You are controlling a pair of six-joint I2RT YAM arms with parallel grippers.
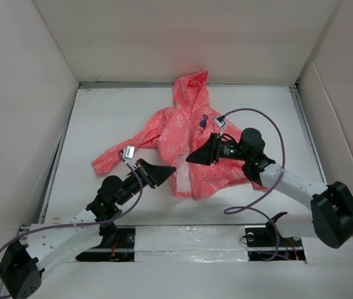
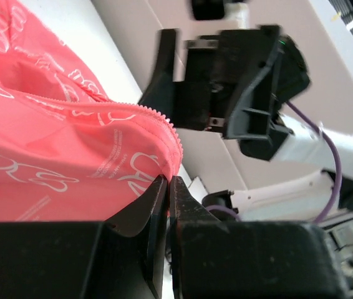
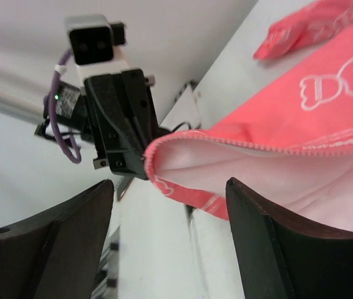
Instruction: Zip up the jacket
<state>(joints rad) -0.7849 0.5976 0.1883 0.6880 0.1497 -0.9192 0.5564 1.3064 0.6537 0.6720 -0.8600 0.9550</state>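
The coral-pink jacket (image 1: 183,134) lies in the middle of the white table, hood toward the back, front open with pale lining showing. My left gripper (image 1: 171,169) is shut on the bottom corner of the jacket's left front edge; in the left wrist view (image 2: 168,180) the jaws pinch the hem just below the zipper teeth (image 2: 145,109). My right gripper (image 1: 191,159) is open and empty, hovering over the other front panel and facing the left gripper. In the right wrist view (image 3: 169,182) the lifted jacket corner (image 3: 183,156) sits between and beyond its fingers (image 3: 270,230).
White enclosure walls (image 1: 27,93) stand on the left, back and right. Purple cables (image 1: 270,187) loop from both arms over the table. The jacket's left sleeve (image 1: 111,159) stretches out toward the left arm. Arm bases sit at the near edge (image 1: 189,240).
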